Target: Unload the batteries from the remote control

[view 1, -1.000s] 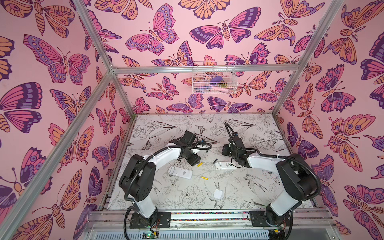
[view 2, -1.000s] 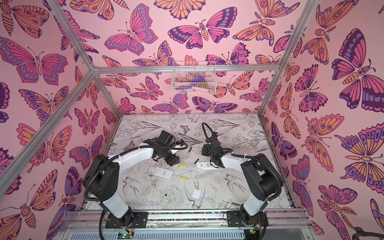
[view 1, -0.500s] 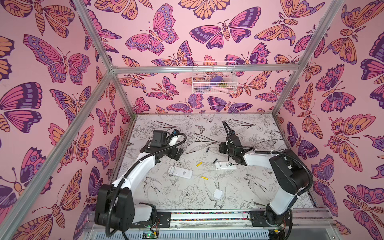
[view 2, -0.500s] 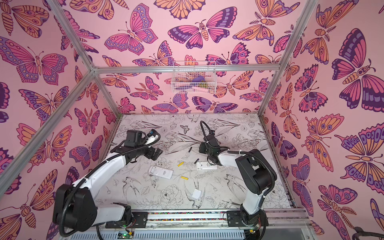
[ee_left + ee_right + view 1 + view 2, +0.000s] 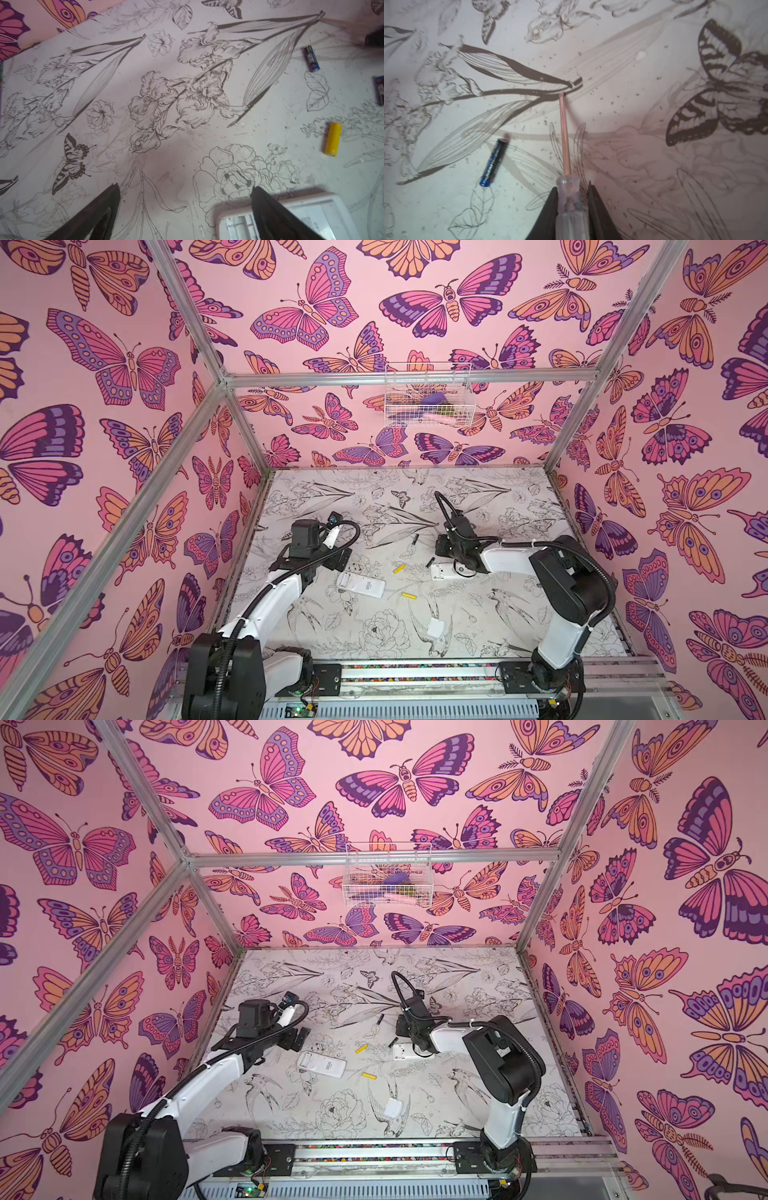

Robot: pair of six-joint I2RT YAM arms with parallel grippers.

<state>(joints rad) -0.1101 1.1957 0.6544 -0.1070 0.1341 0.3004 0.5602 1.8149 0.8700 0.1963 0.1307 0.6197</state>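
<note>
**Far black battery lies at 9 o'clock off my right gripper**

Clock is read in a top view, 12 toward the back wall.

- **Right gripper:** My right gripper (image 5: 572,185) has its jaws close on either side of the clear handle of a screwdriver-like tool (image 5: 564,135). The tool's tip is down on the table (image 5: 519,526). I cannot tell whether the jaws pinch the handle or merely flank it.
- **Left gripper:** My left gripper (image 5: 184,188) is spread wide and empty. It hovers by the 11 o'clock end of the left remote (image 5: 360,585), whose bay looks bare in the left wrist view.
- **Batteries:** All four seem to be out, loose on the table between my arms.
  - The far black battery (image 5: 414,540) is near the right gripper at its 9 o'clock and apart from the tool. Its long axis runs roughly 12-to-6, leaning slightly toward 1.
  - The second black battery (image 5: 430,562) is just beside the right remote (image 5: 442,571), at its 10 o'clock corner. I cannot make out whether they touch.
  - The upper yellow battery (image 5: 399,568) is mid-table, and the lower yellow battery (image 5: 408,596) is at 6 o'clock from it.

Judgement: my right arm is nearer both black batteries, but the tool sits between its jaws. The left is free but well apart from them. My right arm hides the right remote's bay.
</note>
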